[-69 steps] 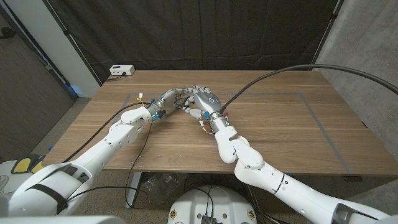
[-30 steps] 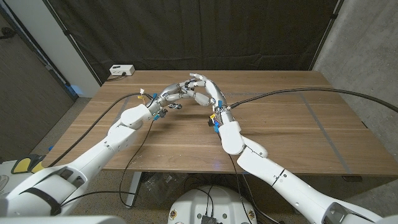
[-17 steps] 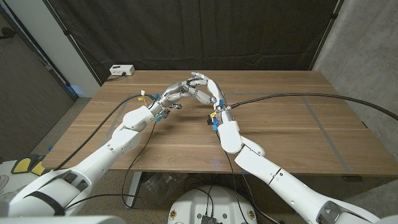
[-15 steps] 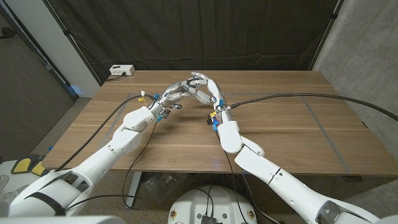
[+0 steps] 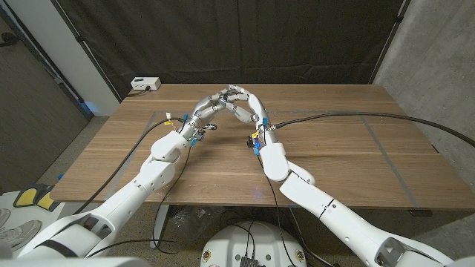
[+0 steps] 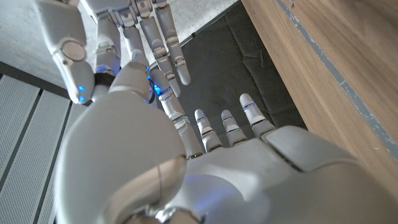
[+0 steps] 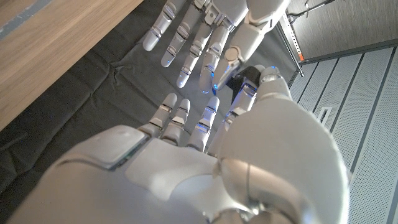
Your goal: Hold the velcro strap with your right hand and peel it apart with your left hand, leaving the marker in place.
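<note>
Velcro strap: we cannot make it out | left hand and right hand meet fingertip to fingertip above the table | grips unclear; peel probably unfinished

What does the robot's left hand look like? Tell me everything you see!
The left robot hand has a smooth white shell on its back and silvery, metal-looking fingers with small blue lights. It is raised above the far middle of the table. Its fingers stretch toward the right robot hand, and their fingertips meet. Whether it holds anything is hidden.
</note>
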{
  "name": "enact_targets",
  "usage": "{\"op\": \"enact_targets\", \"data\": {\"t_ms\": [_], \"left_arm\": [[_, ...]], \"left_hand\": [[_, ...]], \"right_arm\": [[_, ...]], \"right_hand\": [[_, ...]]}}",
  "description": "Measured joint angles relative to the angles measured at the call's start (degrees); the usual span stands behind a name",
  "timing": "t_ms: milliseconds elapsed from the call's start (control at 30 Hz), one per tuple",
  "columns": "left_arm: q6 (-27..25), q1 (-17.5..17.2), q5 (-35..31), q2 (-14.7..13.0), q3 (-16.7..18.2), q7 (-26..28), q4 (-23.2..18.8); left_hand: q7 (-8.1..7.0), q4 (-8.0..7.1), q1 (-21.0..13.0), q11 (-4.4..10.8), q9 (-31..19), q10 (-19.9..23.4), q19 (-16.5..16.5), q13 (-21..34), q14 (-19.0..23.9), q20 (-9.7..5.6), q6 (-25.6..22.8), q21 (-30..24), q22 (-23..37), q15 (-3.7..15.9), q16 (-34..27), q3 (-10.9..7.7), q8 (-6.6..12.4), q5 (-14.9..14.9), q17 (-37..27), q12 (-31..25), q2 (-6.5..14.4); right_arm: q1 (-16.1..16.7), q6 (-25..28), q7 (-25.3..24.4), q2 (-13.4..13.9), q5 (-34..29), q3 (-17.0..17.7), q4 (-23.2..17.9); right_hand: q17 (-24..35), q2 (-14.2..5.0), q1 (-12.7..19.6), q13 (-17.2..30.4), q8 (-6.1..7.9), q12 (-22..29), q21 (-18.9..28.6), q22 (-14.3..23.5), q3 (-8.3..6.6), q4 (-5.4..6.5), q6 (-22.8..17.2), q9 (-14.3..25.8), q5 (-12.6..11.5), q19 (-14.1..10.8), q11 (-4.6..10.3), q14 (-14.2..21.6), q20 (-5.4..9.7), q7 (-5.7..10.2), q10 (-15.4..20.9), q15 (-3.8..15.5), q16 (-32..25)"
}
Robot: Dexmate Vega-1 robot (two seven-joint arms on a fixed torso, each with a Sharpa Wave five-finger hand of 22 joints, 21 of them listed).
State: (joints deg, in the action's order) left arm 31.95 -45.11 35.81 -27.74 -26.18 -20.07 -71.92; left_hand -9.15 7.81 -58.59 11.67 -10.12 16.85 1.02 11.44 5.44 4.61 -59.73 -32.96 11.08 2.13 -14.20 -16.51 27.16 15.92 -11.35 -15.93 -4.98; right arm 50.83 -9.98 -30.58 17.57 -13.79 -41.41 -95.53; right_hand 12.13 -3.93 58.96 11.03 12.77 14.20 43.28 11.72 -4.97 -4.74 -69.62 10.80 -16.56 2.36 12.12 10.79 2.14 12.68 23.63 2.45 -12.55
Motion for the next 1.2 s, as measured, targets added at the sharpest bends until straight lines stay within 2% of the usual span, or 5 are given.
{"op": "enact_targets", "data": {"t_ms": [200, 333, 533, 967, 1200], "left_arm": [[-0.81, -0.95, 0.14, 0.80, 0.62, 2.58, -1.17], [-1.34, -1.23, -0.03, 1.07, 0.75, 4.30, -1.55], [-1.62, -1.67, -1.01, 1.41, 0.97, 6.69, -2.29], [-1.66, -2.50, -1.55, 2.15, 1.39, 9.34, -3.69], [-3.00, -3.35, 0.22, 2.48, 1.87, 10.20, -5.36]], "left_hand": [[0.68, -0.22, -2.26, 0.49, 0.12, 2.49, 1.23, -0.20, 2.05, -0.11, -3.80, -0.53, 0.27, 0.04, -0.64, -0.83, -0.58, -1.03, -0.26, 0.03, 2.26], [0.57, -1.06, -1.69, -0.22, -0.16, -0.18, 1.23, -0.10, 2.04, -0.11, 6.22, -0.53, 0.27, 0.04, 0.25, 0.62, -6.56, -2.78, -0.26, 2.28, 1.69], [-2.06, -1.17, -0.47, -0.89, -0.43, -1.67, 1.00, 0.16, 2.04, 0.11, 12.17, -0.53, 0.27, 0.04, 0.70, 1.73, -9.80, -2.85, -0.37, 3.06, 0.47], [-3.51, -0.86, -2.41, -0.19, -1.50, 3.47, 2.42, 0.16, 5.45, 1.04, 2.27, -0.97, 0.26, 0.11, 0.56, 1.42, -6.59, -2.48, -0.52, 2.12, 3.74], [-3.53, 1.11, -6.98, 0.49, -1.76, 4.75, 3.99, 0.69, 7.36, 0.61, -1.60, -1.85, 0.17, 0.02, 0.42, 1.12, -5.54, -3.19, -0.36, 2.12, 1.73]], "right_arm": [[-0.24, -0.58, 0.94, 0.49, 0.24, 0.00, 0.06], [-0.40, -0.78, 1.44, 0.79, 0.31, 0.00, 0.06], [-0.67, -1.25, 2.15, 1.06, 0.51, 0.05, 0.19], [-1.17, -2.10, 3.23, 1.11, 1.05, 0.24, 0.94], [-1.42, -2.23, 3.66, 0.98, 1.53, 0.36, 1.47]], "right_hand": [[0.00, 0.00, 0.00, 0.00, -0.14, 0.00, 0.38, 0.00, 0.24, 0.24, 0.00, -0.01, 0.00, -0.19, -0.01, 0.21, -0.19, 0.00, -0.01, -0.21, 0.00], [-0.01, -0.05, -0.05, 0.00, -0.19, 0.00, 0.37, 0.00, 0.24, 0.24, 0.00, -0.02, 0.00, -0.19, -0.01, 0.21, -0.19, 0.01, -0.01, -0.21, 0.00], [-0.01, -0.20, -0.18, 0.00, -0.29, 0.00, 0.61, 0.00, 0.48, 0.47, 0.00, -0.04, 0.00, -0.39, -0.01, 0.40, -0.40, 0.01, -0.01, -0.41, 0.00], [-0.01, -0.79, 0.32, 0.00, -0.70, -0.01, 1.03, 0.00, 0.95, 0.00, -0.72, -0.02, 0.04, -0.71, -0.11, 0.70, -0.10, -0.10, 0.49, -0.11, 0.00], [-0.01, -1.01, 0.54, 0.00, -0.83, -0.01, 1.03, 0.00, 1.13, -0.17, -1.04, -0.01, 0.05, -1.10, -0.11, 1.13, -0.50, -0.39, 0.49, -0.30, 0.00]]}}
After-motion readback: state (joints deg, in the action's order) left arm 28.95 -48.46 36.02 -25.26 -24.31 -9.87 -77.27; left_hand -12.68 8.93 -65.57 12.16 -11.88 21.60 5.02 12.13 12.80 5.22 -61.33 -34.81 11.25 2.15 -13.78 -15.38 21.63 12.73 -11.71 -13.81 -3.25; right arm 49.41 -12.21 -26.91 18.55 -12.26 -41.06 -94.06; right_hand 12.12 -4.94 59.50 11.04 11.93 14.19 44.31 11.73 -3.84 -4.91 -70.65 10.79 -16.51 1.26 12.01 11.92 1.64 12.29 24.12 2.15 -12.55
